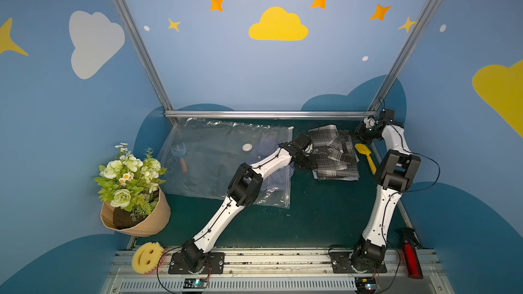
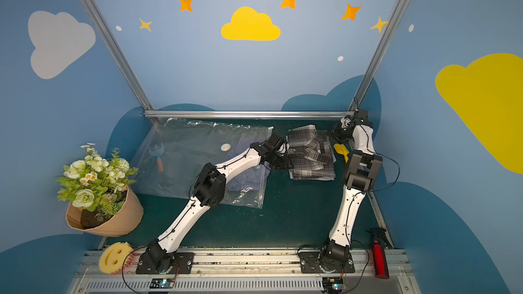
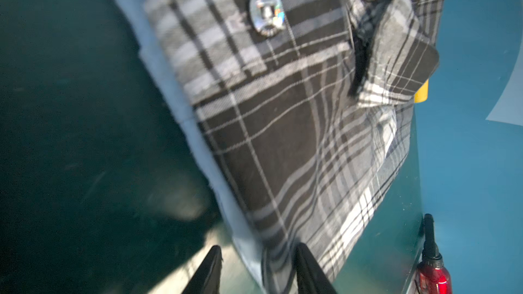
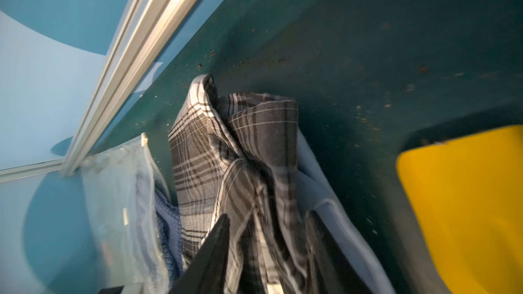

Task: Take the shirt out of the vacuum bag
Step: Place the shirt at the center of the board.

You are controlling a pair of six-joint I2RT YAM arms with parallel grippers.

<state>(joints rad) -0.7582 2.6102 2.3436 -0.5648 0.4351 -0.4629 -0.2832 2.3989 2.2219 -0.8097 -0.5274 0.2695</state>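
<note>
Okay, working outward from your end. Nearest you, the vacuum bag (image 1: 215,171) lies flat on the table (image 1: 311,222), its zip edge (image 1: 289,188) facing right. Inside it, just behind that edge and under your left forearm, a blue checked cloth (image 1: 264,148) shows through the plastic.

Next out, the plaid shirt (image 1: 334,154): it's out of the bag, folded on the table just right of the zip edge with a strip of bare table between them. Its long axis runs from you toward the far rail (image 1: 268,114). That's the relation you're steering by: shirt beside the mouth, not in it.

Your left gripper (image 3: 258,247) sits at the shirt's left edge, between shirt and bag. Its wrist view shows the 2 fingers (image 3: 212,267) apart, the hem brushing 1 finger and table showing in the gap, so it's released and gripping nothing.

Farther out, your right gripper (image 4: 268,214) is at the shirt's far right corner, near the yellow scoop (image 1: 365,154). Its 2 fingers (image 4: 215,250) stand apart, but a bunched fold of plaid fills the space between them; whether they're pinching it, I can't tell.

My read: the plaid shirt is done, and what's left is backing the 2 arms off without dragging fabric along. If the blue checked cloth counts as well, it lies left of the left gripper, so the left arm is the nearer.
</note>
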